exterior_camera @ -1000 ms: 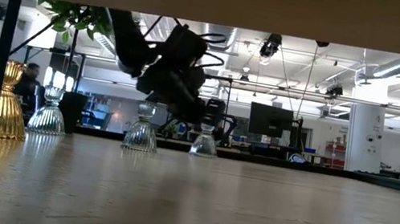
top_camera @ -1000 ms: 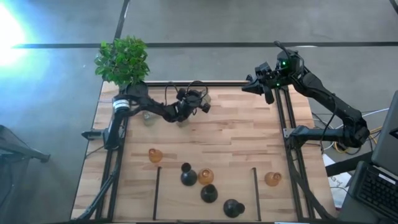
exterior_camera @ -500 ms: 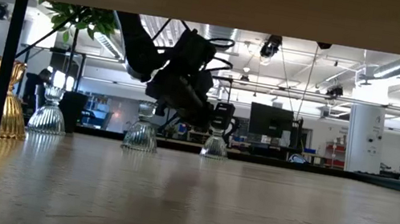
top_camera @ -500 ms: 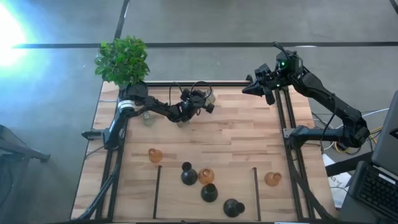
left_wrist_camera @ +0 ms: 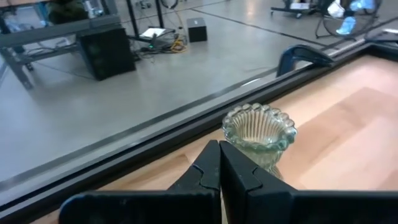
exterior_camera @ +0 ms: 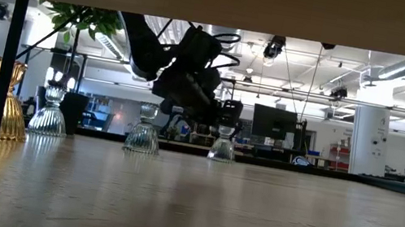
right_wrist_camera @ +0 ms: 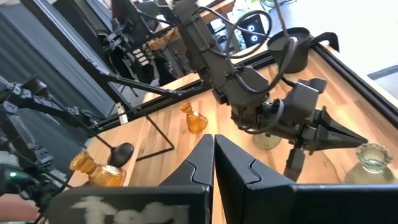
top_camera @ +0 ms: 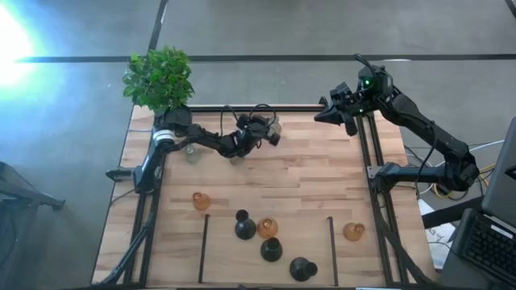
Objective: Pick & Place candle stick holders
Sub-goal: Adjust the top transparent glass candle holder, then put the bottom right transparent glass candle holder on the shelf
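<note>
In the high view the green plant (top_camera: 159, 78) stands at the upper left corner of the wooden bench (top_camera: 306, 169). Just right of it the left arm reaches along the top edge, and the left pincer (top_camera: 274, 137) sits at upper centre, its fingers pressed together with nothing between them. In the left wrist view a pale green-grey holder (left_wrist_camera: 259, 134) stands upright on the bench just beyond the closed fingertips, near the bench's edge. Two more pale holders stand under the arm, one at (top_camera: 192, 152) and one at (top_camera: 236, 155).

Lower in the frame, an amber holder (top_camera: 201, 201) stands at lower left. Right of it, between two thin black rails, cluster a black holder (top_camera: 244, 229), an amber one (top_camera: 267, 229), a second black one (top_camera: 271, 250) and a third black one (top_camera: 303, 269) near the bottom edge. Another amber holder (top_camera: 353, 232) stands alone at lower right, past the right rail.

The right pincer (top_camera: 321, 114) hangs at the upper right over the bench's edge, its fingers pressed together and holding nothing.
</note>
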### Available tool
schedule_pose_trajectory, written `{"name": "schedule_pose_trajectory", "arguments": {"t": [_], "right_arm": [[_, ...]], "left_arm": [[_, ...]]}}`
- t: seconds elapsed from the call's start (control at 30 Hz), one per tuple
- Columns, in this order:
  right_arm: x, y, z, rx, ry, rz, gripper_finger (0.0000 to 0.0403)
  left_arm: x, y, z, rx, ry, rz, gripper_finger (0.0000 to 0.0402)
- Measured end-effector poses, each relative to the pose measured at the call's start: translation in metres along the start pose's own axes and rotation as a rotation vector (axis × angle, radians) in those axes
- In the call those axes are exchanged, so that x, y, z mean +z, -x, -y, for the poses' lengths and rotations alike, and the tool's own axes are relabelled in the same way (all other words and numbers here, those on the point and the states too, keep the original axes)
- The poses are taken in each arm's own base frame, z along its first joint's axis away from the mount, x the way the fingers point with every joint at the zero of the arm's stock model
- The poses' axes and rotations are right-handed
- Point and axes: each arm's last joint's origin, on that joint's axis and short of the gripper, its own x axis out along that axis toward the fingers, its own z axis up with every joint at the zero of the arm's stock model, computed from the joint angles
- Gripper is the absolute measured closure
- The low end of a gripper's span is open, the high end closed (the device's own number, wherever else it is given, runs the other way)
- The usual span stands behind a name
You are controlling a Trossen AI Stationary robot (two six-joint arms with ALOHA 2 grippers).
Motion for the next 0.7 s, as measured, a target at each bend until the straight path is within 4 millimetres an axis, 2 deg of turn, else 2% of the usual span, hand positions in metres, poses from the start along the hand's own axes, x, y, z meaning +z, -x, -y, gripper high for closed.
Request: {"name": "schedule_pose_trajectory", "arguments": {"t": [0.23,0.37,0.57,0.7], "right_arm": [[0.0,0.0,0.0,0.007,0.0,-0.001,0.0394],[0.0,0.0,0.0,0.007,-0.018,0.0,0.0394],[0.0,-0.002,0.004,-0.048,-0.093,0.006,0.0394],[-0.003,-0.014,0.022,-0.068,-0.239,-0.031,0.0394]], "left_arm": [[0.001,0.0,0.002,-0.071,-0.093,-0.007,0.0401],[0.012,0.011,0.006,-0.118,-0.038,-0.022,0.0401],[0.034,0.057,0.017,-0.065,-0.088,-0.105,0.0401],[0.057,0.095,0.017,-0.136,-0.072,-0.068,0.0401]]}}
